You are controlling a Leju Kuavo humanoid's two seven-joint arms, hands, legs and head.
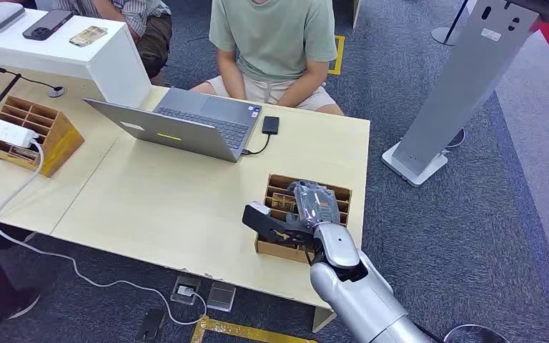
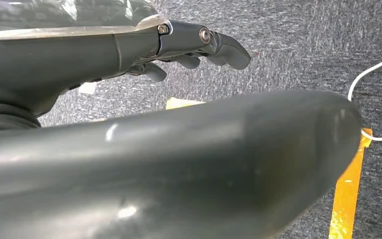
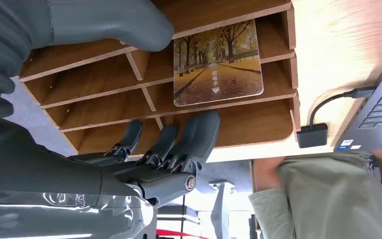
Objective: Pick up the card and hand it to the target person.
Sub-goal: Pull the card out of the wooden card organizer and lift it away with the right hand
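Over the wooden organizer (image 1: 279,187) on the surface (image 1: 171,207), your right hand (image 1: 314,207) hovers about half open (holding nothing), fingers either side of the card (image 3: 218,63).

Head view looks down on the table (image 1: 186,207); right wrist view shares its wooden organizer (image 1: 280,187), close
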